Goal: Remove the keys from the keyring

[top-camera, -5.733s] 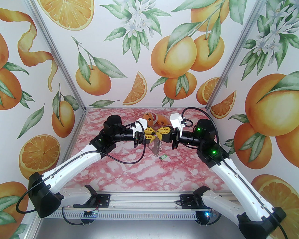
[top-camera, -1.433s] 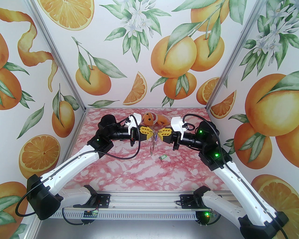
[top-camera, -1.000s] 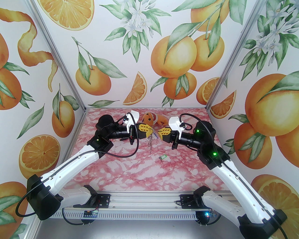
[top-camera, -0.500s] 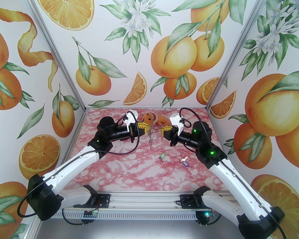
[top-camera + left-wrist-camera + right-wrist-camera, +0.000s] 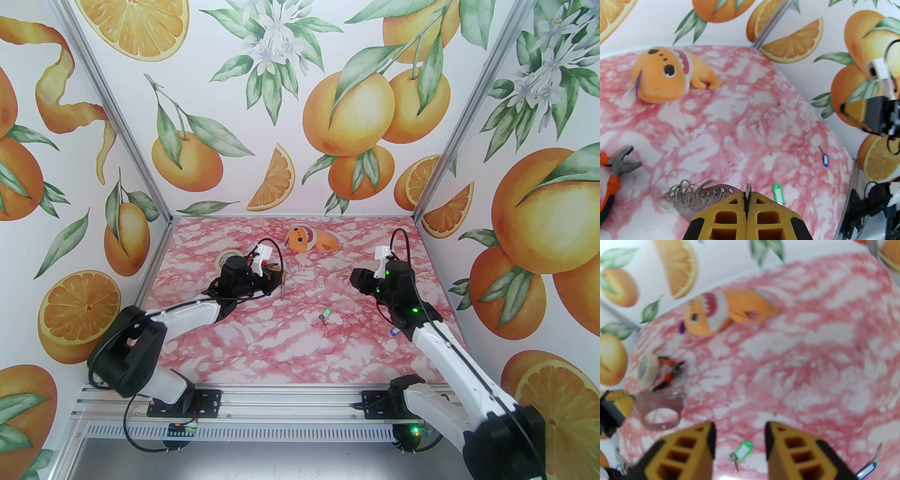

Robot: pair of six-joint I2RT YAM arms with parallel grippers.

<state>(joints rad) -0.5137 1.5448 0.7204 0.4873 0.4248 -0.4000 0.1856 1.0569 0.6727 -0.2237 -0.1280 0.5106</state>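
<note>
My left gripper (image 5: 747, 199) is shut on the keyring (image 5: 703, 194), a grey metal loop with a row of small rings, held just above the table. The right wrist view shows the keyring (image 5: 661, 411) hanging from that gripper at the left. The green key (image 5: 324, 313) lies loose on the table's middle and shows below my fingers as the green key (image 5: 744, 449). The blue key (image 5: 395, 332) lies close beside the right arm, and also appears as the blue key (image 5: 825, 160). My right gripper (image 5: 739, 427) is open and holds nothing.
An orange plush fish (image 5: 307, 239) lies near the back wall. A roll of beige tape (image 5: 228, 258) and orange-handled pliers (image 5: 614, 168) lie at the back left, close behind my left gripper. The enclosure walls stand on three sides.
Both arms have drawn apart and back toward their bases. The right gripper has opened, and the blue key now lies on the table. The left gripper still grips the keyring.
</note>
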